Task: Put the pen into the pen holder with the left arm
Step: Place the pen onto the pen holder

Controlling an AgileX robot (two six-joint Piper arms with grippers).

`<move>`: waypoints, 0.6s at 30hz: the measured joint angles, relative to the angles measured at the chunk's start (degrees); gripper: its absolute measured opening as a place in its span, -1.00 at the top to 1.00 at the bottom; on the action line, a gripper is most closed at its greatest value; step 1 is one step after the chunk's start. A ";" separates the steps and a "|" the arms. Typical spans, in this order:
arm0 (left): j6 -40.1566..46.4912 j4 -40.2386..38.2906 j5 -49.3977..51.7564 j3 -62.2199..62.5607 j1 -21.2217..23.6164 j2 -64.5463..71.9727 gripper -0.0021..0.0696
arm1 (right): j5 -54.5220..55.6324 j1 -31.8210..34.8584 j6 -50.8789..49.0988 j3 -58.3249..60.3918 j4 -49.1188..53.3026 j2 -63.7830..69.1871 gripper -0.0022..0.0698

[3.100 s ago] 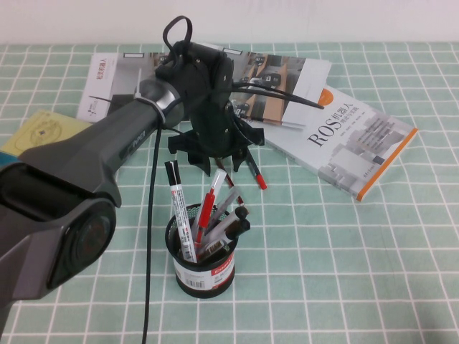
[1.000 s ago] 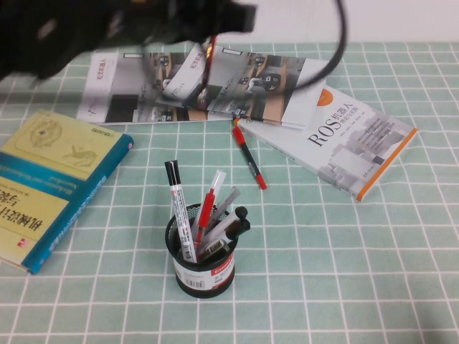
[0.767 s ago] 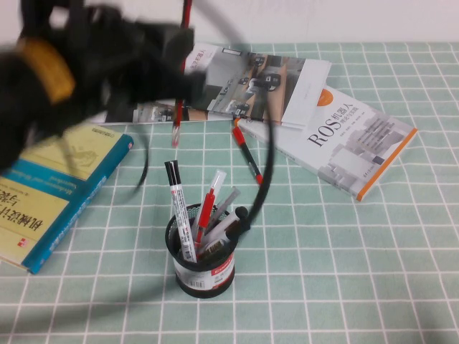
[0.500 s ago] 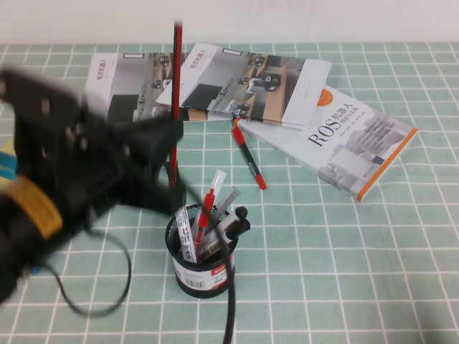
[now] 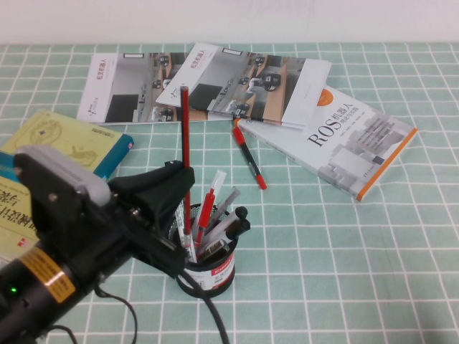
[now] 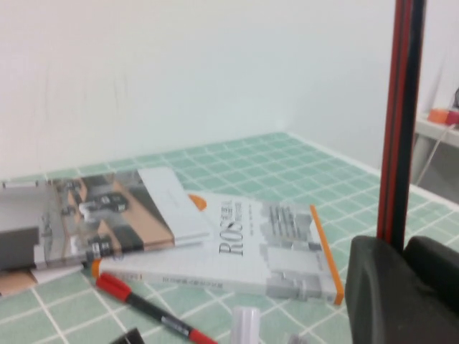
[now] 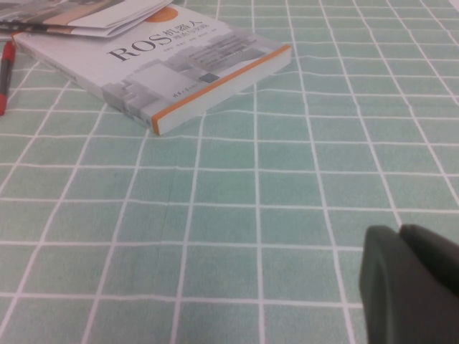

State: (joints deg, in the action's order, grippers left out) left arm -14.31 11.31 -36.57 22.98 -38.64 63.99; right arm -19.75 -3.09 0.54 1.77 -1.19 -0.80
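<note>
A green-and-white checked cloth (image 5: 344, 251) covers the table. Upper centre: two overlapping magazines (image 5: 215, 82), lying flat. Right of centre: a white ROS book (image 5: 337, 140) with an orange spine edge, partly under one magazine. A red pen (image 5: 249, 163) lies on the cloth, just beside that book. Left edge: a yellow-and-teal book (image 5: 61, 143).

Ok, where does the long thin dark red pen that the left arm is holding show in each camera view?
High view: the long thin dark red pen stands upright in the left gripper, over the black wire-mesh pen holder.
Left wrist view: the pen runs up the right side.
Right wrist view: not in it; only the right gripper.
Shared landmark: white ROS book.
</note>
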 joint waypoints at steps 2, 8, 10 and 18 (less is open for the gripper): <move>-0.11 0.00 -0.71 0.00 0.00 1.52 0.88 | 0.00 0.00 0.00 0.00 0.00 0.00 1.00; 1.56 0.00 -2.06 0.00 0.00 7.30 0.88 | 0.00 0.00 0.00 0.00 0.00 0.00 1.00; 2.08 0.00 -3.54 0.00 0.00 8.95 0.88 | 0.00 0.00 0.00 0.00 0.00 0.00 1.00; 2.62 0.00 -7.09 0.00 0.00 12.33 0.88 | 0.00 0.00 0.00 0.00 0.00 0.00 1.00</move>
State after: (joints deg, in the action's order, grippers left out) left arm -11.69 11.31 -43.66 22.98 -38.64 76.33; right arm -19.75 -3.09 0.54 1.77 -1.19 -0.80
